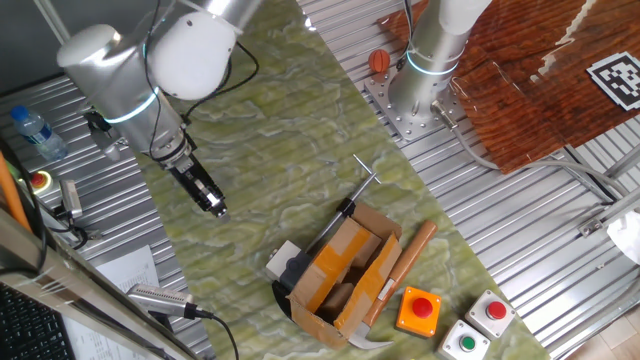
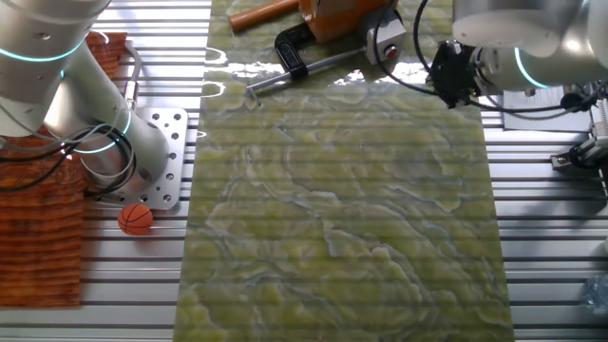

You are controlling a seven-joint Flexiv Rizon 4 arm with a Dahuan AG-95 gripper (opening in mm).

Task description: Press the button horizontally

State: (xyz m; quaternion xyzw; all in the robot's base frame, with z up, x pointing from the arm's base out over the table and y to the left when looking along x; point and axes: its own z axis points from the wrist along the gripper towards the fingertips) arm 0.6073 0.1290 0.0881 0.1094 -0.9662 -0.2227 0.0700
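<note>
The button looks light, rigid and liable to slide unless braced by the carton. Push its face squarely; no grasp needed. The gripper jaws are shut.

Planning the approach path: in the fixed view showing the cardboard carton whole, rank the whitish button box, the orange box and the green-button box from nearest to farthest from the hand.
From the hand:
1. Whitish button box, at the carton's near-left side.
2. Orange box, beyond the carton.
3. Green-button box, farthest right, at the frame's bottom.

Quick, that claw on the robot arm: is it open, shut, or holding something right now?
Gripper: holding nothing, hanging in the air away from the button; its fingers are shut.
</note>
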